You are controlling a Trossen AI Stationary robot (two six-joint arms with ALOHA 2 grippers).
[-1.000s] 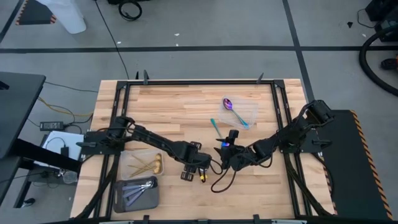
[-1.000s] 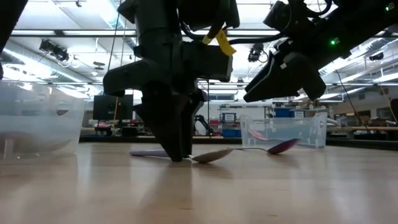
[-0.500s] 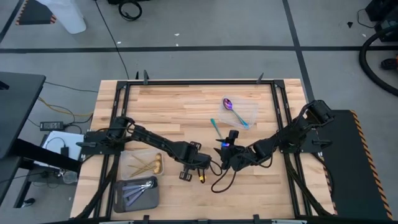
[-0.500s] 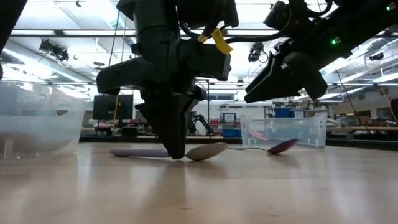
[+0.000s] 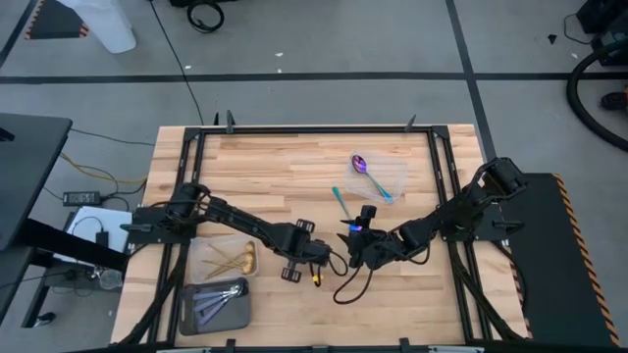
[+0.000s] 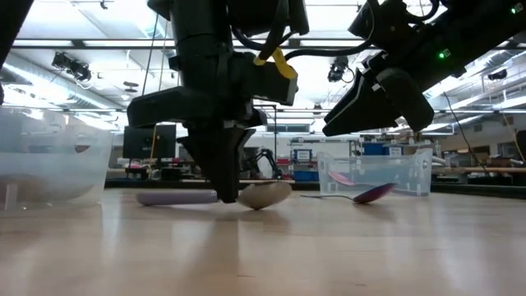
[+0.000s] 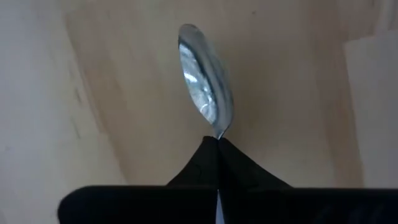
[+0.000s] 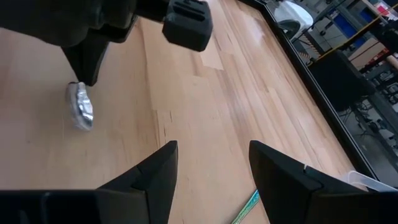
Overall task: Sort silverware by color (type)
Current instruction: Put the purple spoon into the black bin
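Left gripper (image 6: 228,196) is clamping the silver spoon (image 7: 205,81) at its neck, probably for lifting binward; right gripper (image 8: 211,171) is idling nearby, fingers apart.

A robotics lab: grey concrete floor (image 5: 324,49) with loose cables (image 5: 204,14); ceiling strip lights (image 6: 74,67); monitors (image 6: 149,141) and shelving behind.

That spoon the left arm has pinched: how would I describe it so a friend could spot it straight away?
Start at the wooden table and follow the left arm to its gripper near the front middle. Its shut fingers pinch the neck of a silver spoon with a lavender handle, low over the wood. The loose spoon farther back has a purple bowl.
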